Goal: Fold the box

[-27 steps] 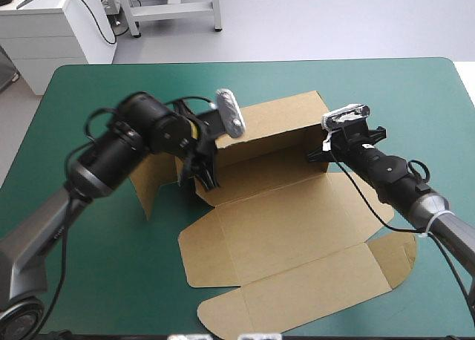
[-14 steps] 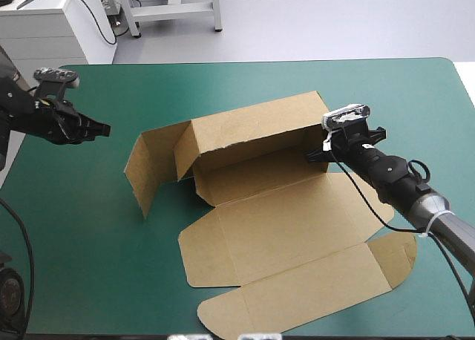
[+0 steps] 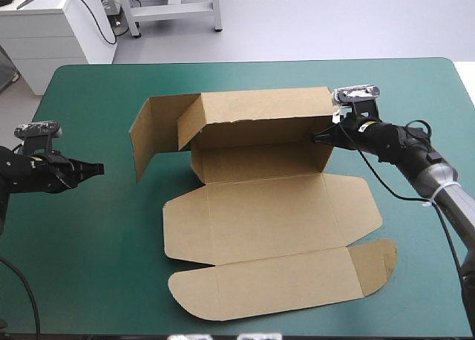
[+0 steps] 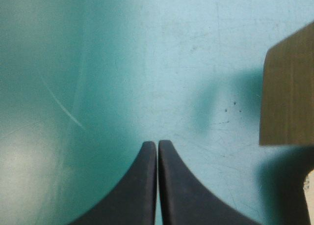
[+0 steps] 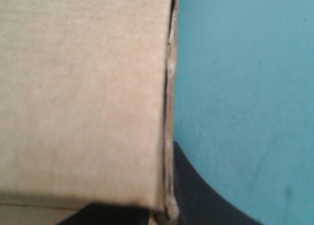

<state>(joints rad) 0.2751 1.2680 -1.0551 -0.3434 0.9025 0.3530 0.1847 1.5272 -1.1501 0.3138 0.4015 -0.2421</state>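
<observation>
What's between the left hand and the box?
Only bare teal-green cover; the high view shows nothing else between the left hand and the box.

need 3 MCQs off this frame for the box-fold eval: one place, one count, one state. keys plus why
1. Where is the left claw?
A) on the box's flat panels
B) over bare teal-green cover, apart from the box
C) gripping the back wall

2. How many claws touch the box?
A) none
B) both
C) one

3. The box's near panels are:
A) flat on the cover
B) raised and tucked
C) lifted in the air

Key:
1 B: its wrist view shows cover under it, with the box off to one side.
2 C: only the right claw is on the box, at its right end wall.
3 A: the high view shows them spread flat.
</observation>
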